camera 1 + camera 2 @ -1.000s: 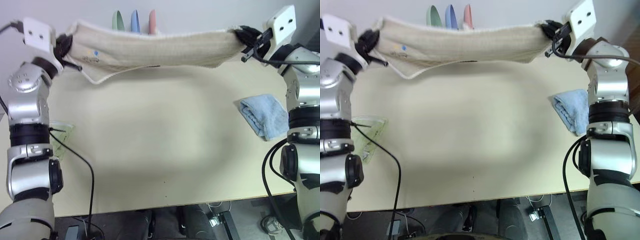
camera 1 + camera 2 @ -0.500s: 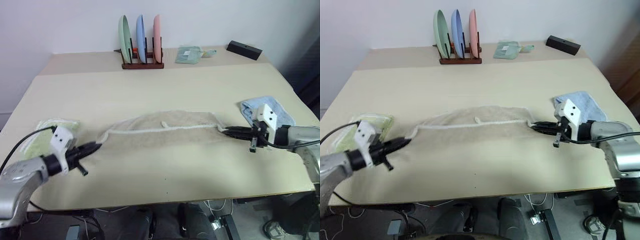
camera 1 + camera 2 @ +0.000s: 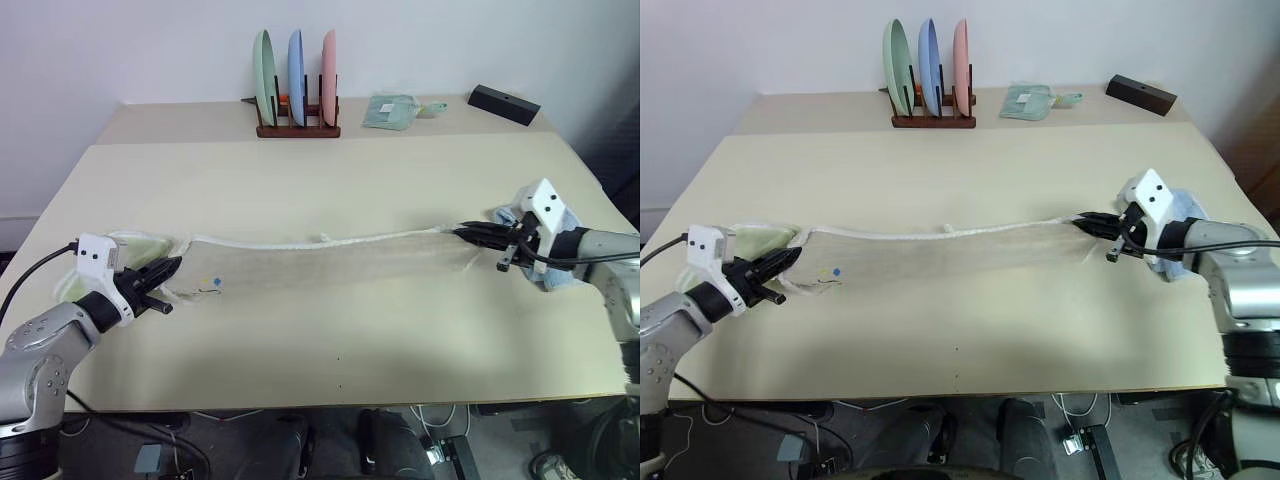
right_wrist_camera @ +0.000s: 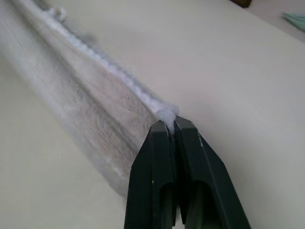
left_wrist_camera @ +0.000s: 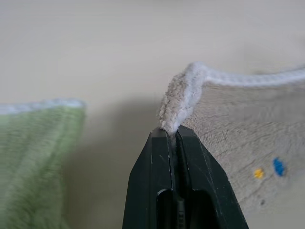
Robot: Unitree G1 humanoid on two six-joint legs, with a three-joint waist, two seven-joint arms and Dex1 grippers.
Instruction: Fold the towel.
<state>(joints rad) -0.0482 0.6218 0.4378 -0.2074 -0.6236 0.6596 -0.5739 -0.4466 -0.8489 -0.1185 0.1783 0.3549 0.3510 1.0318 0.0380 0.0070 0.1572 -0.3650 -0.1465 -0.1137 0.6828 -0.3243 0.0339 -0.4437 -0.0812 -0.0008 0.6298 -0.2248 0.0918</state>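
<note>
The towel (image 3: 330, 262) is held stretched above the surface (image 3: 330, 180), each end pinched in closed jaws: left gripper (image 3: 172, 266), right gripper (image 3: 462, 233). A plate rack (image 3: 297, 128) stands well behind the towel.

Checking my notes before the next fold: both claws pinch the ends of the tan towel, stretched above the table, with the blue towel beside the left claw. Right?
Not quite. Beside the left claw lies the green towel, as the left eye view shows; the blue towel is by the right claw. Both claws do pinch the ends of the tan towel, stretched above the table.
</note>
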